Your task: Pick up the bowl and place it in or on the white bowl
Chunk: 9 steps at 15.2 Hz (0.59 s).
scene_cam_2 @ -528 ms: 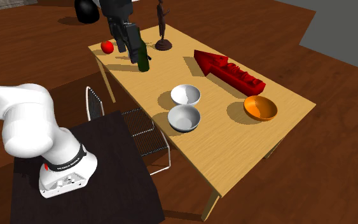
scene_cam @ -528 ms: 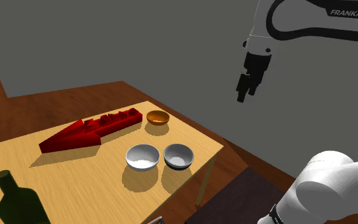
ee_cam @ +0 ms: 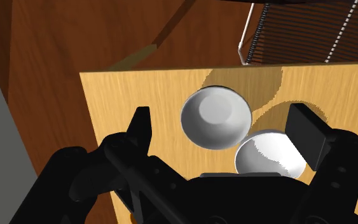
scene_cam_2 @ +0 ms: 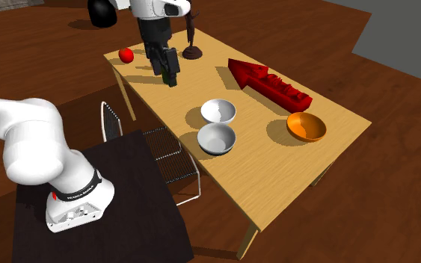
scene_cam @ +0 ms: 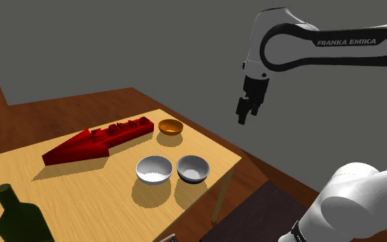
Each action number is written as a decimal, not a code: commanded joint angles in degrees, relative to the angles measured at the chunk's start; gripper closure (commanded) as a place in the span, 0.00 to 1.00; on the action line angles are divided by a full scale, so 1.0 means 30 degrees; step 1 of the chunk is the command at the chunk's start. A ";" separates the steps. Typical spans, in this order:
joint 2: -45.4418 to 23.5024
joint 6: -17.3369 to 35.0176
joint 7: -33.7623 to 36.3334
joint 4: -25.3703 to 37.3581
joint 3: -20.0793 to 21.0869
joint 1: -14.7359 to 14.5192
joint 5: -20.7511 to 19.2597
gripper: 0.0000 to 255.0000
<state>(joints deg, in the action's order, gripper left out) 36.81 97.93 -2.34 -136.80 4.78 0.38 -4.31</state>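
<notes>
Two pale bowls sit side by side near the table's front edge. One is a brighter white bowl [scene_cam: 154,169] [scene_cam_2: 218,111] [ee_cam: 269,159]. The other is a greyer bowl [scene_cam: 192,168] [scene_cam_2: 217,138] [ee_cam: 215,118], nearer the stand. An orange bowl [scene_cam: 171,126] [scene_cam_2: 306,126] stands farther along the table, beside the red arrow. My gripper [scene_cam: 242,114] [scene_cam_2: 169,72] [ee_cam: 225,130] hangs high in the air, well above the table, and points down. Its fingers are open and hold nothing. In the wrist view the grey bowl lies between them, far below.
A red arrow-shaped block [scene_cam: 95,141] [scene_cam_2: 270,82] lies on the wooden table [scene_cam: 61,185]. A dark green bottle [scene_cam: 16,216], a red ball [scene_cam_2: 126,54] and a dark figurine [scene_cam_2: 191,33] stand at the table's other end. A wire chair [scene_cam_2: 160,149] sits between stand and table.
The arm has swung toward the shoulder view's left and a little lower, bringing the gripper closer over the table. The fingers stay open. The bowls have not moved.
</notes>
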 commanded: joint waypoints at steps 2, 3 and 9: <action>-0.1260 0.1876 0.0599 -0.0702 0.0526 -0.0128 -0.0063 0.00; -0.1740 0.2479 0.0812 -0.0873 0.0706 -0.0162 -0.0105 0.00; -0.5132 0.5993 0.2258 -0.1338 0.1792 -0.0242 -0.0687 0.00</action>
<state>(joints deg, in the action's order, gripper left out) 23.59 113.85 3.39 -140.78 9.42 -0.27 -6.02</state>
